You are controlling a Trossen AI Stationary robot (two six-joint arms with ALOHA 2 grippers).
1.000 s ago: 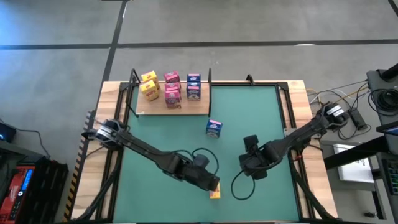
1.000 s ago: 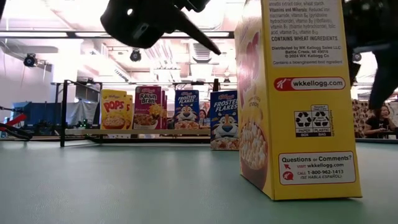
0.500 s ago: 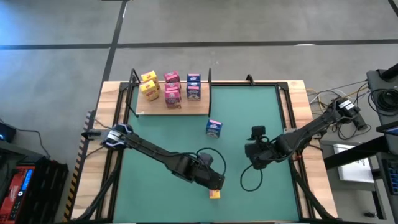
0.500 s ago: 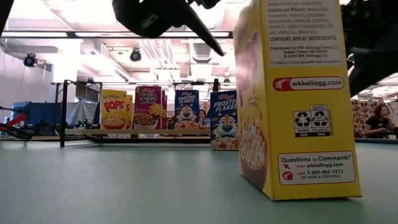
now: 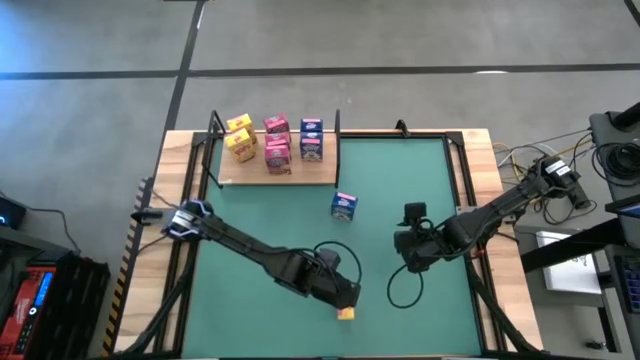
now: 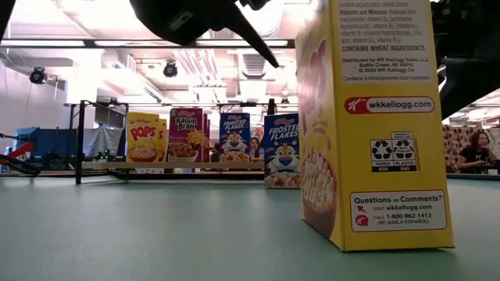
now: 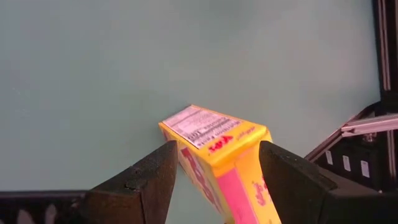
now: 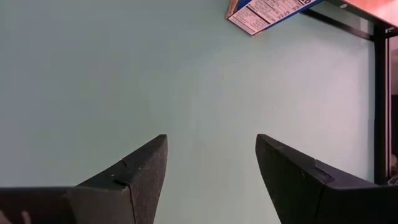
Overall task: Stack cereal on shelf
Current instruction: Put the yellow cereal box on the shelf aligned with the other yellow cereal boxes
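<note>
Nine cereal boxes in all. Seven stand on the shelf (image 5: 275, 178), the pale board at the far left of the table: two yellow Corn Pops boxes (image 5: 240, 138), three pink Raisin Bran boxes (image 5: 277, 143), two blue Frosted Flakes boxes (image 5: 311, 140). An eighth, a third blue Frosted Flakes box (image 5: 344, 206), stands alone on the green mat (image 5: 420, 180), just off the shelf's near right corner. The ninth, a yellow box (image 7: 214, 144), stands upright at the mat's near edge.

My left gripper (image 7: 217, 180) is over that yellow box, its dark fingers (image 7: 144, 182) spread to either side of the box top; I cannot tell whether they press on it. My right gripper (image 8: 211, 168) hangs released over bare mat at centre right, well apart from every box.

The mat lies on a wooden table (image 5: 480, 150) with black rails; grey floor surrounds it. In the low view, a seated person (image 6: 476, 152) shows far right.

The mat's right half and far right corner lie bare.
</note>
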